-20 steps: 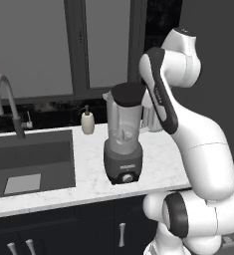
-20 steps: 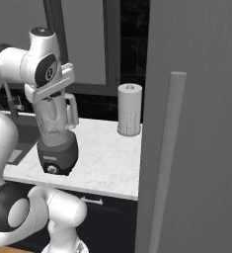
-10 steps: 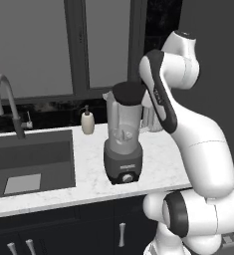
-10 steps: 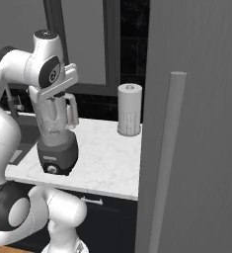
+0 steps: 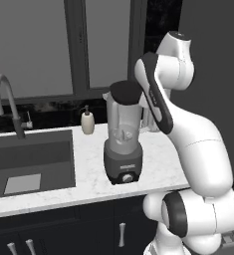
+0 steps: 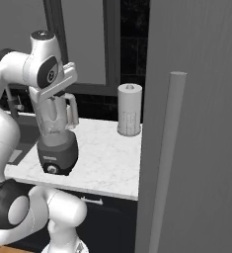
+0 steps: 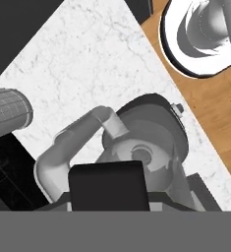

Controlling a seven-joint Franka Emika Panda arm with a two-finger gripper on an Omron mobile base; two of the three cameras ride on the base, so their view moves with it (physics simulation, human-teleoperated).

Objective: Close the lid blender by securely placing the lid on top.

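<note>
The blender (image 5: 123, 144) stood on the white marble counter (image 5: 88, 172), just to the right of the dark sink (image 5: 29, 159), its dark grey base carrying a front knob and its clear tapered jar rising above. In the left base view the black lid (image 5: 125, 91) sat at the mouth of the jar, tilted, its left edge above the rim, with the arm's dark forearm close against its right side. The lid was not fully seated. In the right base view the jar's side handle pointed toward the white ribbed cylinder (image 6: 129, 109), which stood well apart at the back of the counter.

In the hand view the camera looked down onto the blender (image 7: 136, 152): the handle curved off to the left, the base and its knob lay beyond, and a flat black slab (image 7: 108, 186), apparently the lid seen edge-near, sat at the bottom centre over the jar. The gripper (image 7: 108, 197) was hidden behind that slab, so whether its fingers were clenched on the lid or released could not be told.

A small beige soap bottle (image 5: 87, 121) stood near the back wall between the curved faucet (image 5: 9, 104) and the blender
</note>
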